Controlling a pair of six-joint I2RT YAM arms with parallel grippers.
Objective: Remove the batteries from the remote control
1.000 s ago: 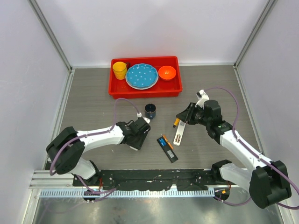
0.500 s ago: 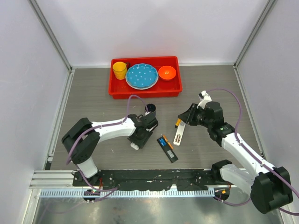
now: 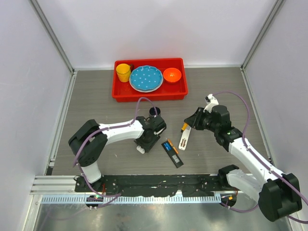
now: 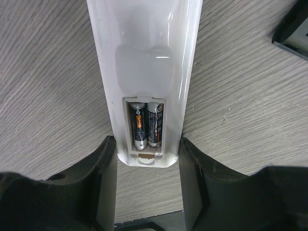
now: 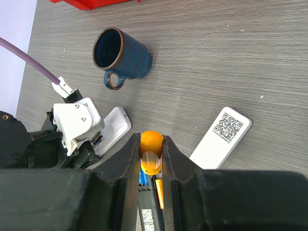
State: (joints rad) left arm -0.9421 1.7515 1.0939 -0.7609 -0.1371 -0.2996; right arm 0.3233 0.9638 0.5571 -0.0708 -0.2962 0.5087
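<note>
A white remote (image 4: 144,62) lies back up on the table with its battery bay open. Two dark blue batteries (image 4: 147,124) sit side by side in the bay. My left gripper (image 4: 148,159) is shut on the bay end of this remote, one finger on each side. The remote also shows in the right wrist view (image 5: 113,126). In the top view my left gripper (image 3: 150,138) hides most of it. My right gripper (image 5: 150,144) is shut on an orange-handled screwdriver (image 5: 151,156). It hovers over the far end of another white remote. A black remote (image 3: 172,153) has blue batteries in its open bay and orange ones lying beside it.
The other white remote, with a QR code (image 5: 220,139), lies right of the black remote. A dark blue mug (image 3: 155,113) stands just behind my left gripper. A red tray (image 3: 150,95) at the back holds a yellow cup, a blue plate and an orange bowl.
My left arm has swung right, towards the mug and the black remote, and its wrist has turned. My right arm with the screwdriver has barely moved.
</note>
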